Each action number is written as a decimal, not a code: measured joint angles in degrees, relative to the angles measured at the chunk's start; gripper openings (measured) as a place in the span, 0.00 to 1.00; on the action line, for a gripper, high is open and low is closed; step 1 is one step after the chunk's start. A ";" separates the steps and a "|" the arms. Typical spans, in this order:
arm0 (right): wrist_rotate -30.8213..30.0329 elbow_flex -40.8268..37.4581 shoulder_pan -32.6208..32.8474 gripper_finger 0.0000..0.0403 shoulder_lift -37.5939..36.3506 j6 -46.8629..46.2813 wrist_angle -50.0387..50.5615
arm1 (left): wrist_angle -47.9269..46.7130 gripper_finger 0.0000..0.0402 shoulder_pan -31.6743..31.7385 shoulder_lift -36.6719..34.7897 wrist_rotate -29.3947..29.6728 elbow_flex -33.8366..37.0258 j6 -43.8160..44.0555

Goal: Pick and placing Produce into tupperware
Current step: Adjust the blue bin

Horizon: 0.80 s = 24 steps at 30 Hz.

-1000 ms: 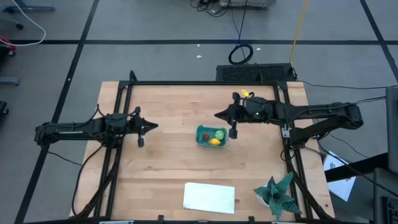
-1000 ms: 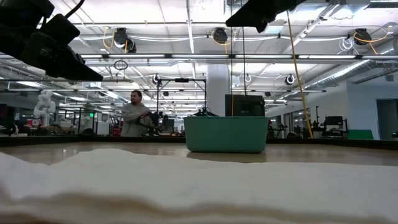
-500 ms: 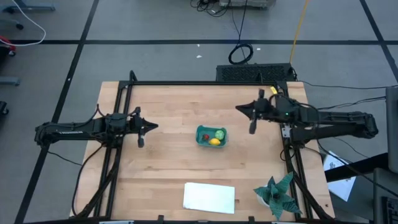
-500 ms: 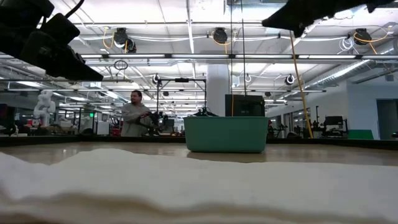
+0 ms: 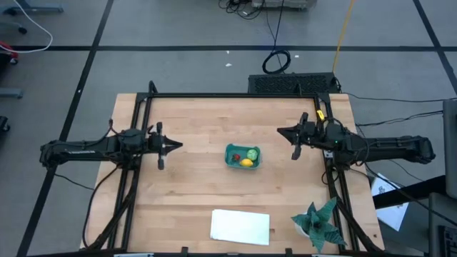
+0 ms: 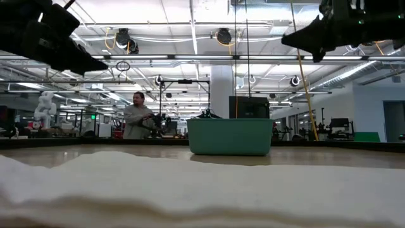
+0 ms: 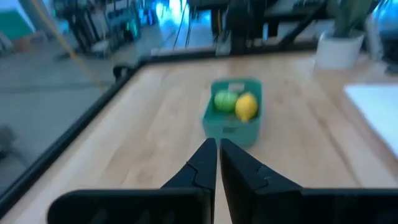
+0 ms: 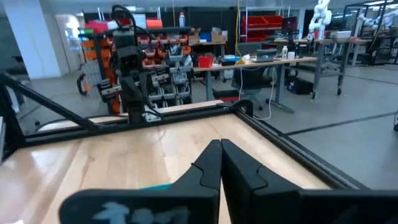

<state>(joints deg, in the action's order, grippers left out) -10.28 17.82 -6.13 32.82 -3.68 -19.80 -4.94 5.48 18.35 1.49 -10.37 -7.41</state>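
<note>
The teal-green tupperware (image 5: 243,157) stands on its base at the table's middle. In it lie the yellow piece (image 5: 246,163), the light green ball (image 5: 253,153) and the dark red piece (image 5: 236,157). The left wrist view shows the tub (image 7: 233,116) with the green ball (image 7: 224,100) and the yellow piece (image 7: 246,106). My left gripper (image 5: 178,145) is shut and empty, left of the tub, above the table. My right gripper (image 5: 280,131) is shut and empty, right of the tub, raised. The low view shows the tub's wall (image 6: 229,137).
A flat white rectangle (image 5: 240,226) lies near the table's near edge. A spiky teal-green plant (image 5: 319,223) stands at the near right corner. A black frame (image 5: 228,96) runs along the table's sides. A person (image 6: 137,117) stands in the room behind.
My right gripper has drawn back from beside the tub toward the table's right edge, staying shut. The tub and the three pieces have kept still.
</note>
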 joint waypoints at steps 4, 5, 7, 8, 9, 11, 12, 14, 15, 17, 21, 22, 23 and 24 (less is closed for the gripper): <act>0.02 -4.83 0.22 0.00 -1.35 -0.61 -3.19 | 12.01 0.06 0.00 -0.02 -1.44 4.31 -1.22; 0.02 -5.76 0.22 0.00 -1.40 -0.61 -4.08 | 15.55 0.06 0.00 -0.02 -1.41 5.71 -1.71; 0.02 -7.30 0.22 0.00 -1.37 -0.45 -5.99 | 21.91 0.06 0.00 0.00 -0.69 8.58 -2.14; 0.02 -7.84 0.22 0.00 -1.37 -0.30 -6.80 | 24.08 0.06 0.00 0.00 0.25 9.85 -2.42; 0.02 -8.19 0.22 0.00 -1.43 0.00 -7.17 | 23.57 0.06 0.02 0.00 1.09 9.79 -2.76; 0.00 -8.98 0.17 0.00 -1.59 0.68 -7.23 | 23.07 0.06 0.21 0.03 1.56 9.70 -3.10; 0.00 -9.43 0.13 0.00 -1.59 1.12 -7.23 | 23.12 0.06 0.38 0.00 1.54 9.74 -3.27; -0.04 -10.34 0.13 0.00 -1.53 1.55 -7.44 | 23.14 0.06 0.86 0.02 1.54 9.77 -3.48; -0.03 -10.77 0.13 0.00 -1.55 1.68 -7.93 | 23.66 0.06 1.23 0.02 1.57 9.79 -3.58; -0.01 -11.80 0.13 0.00 -1.55 1.93 -9.20 | 25.27 0.06 1.97 0.00 1.54 9.79 -3.94; 0.03 -15.34 0.13 0.00 -1.40 2.68 -13.75 | 26.42 0.06 3.58 0.01 1.54 9.79 -5.05; 0.04 -16.34 0.13 0.00 -1.54 2.76 -15.99 | 26.73 0.06 4.04 0.00 1.56 9.79 -5.73; 0.04 -16.66 0.13 0.00 -1.67 2.74 -16.59 | 26.81 0.06 4.52 0.00 1.58 9.79 -6.51; 0.04 -16.68 0.13 0.00 -1.73 2.64 -16.25 | 26.70 0.06 5.01 0.02 1.56 9.79 -7.01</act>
<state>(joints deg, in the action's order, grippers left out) -10.24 1.14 -6.00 31.09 -1.05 -36.04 21.76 10.49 18.37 3.05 -0.58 -14.42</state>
